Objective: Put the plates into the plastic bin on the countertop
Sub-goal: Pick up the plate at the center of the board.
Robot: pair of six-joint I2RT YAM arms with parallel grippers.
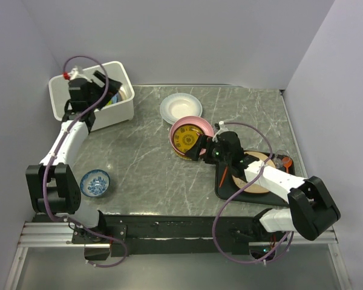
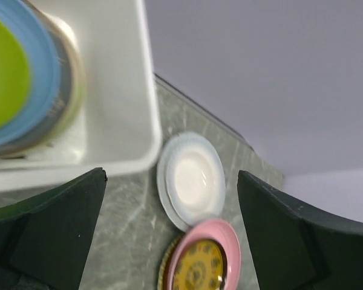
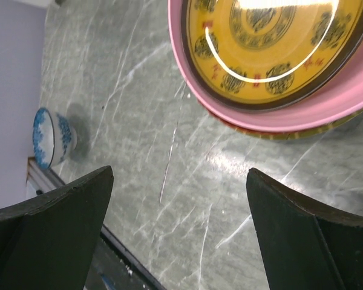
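- The left gripper hangs over the plastic bin with its jaws spread wide and nothing between them.
- In the left wrist view, its two dark fingers frame the bin's white wall and the stone beyond it.
- Inside the bin, a green plate lies on a light blue plate, with more rims stacked beneath.
- The bin stands at the 10 o'clock corner of the countertop.
- The right gripper is also wide open and empty, low over the stone at the 5 o'clock edge of the pink plate.
- In the right wrist view, its fingers bracket bare countertop, with the pink plate just ahead.
- A yellow patterned plate sits inside the pink one, and a yellowish rim shows underneath.
- A white plate lies just beside that stack, at its 12 o'clock.
- A tan woven plate rests on a black tray at the counter's 4 o'clock, under the right arm.
- A small blue-and-white bowl stands at 8 o'clock, well apart from the plates.
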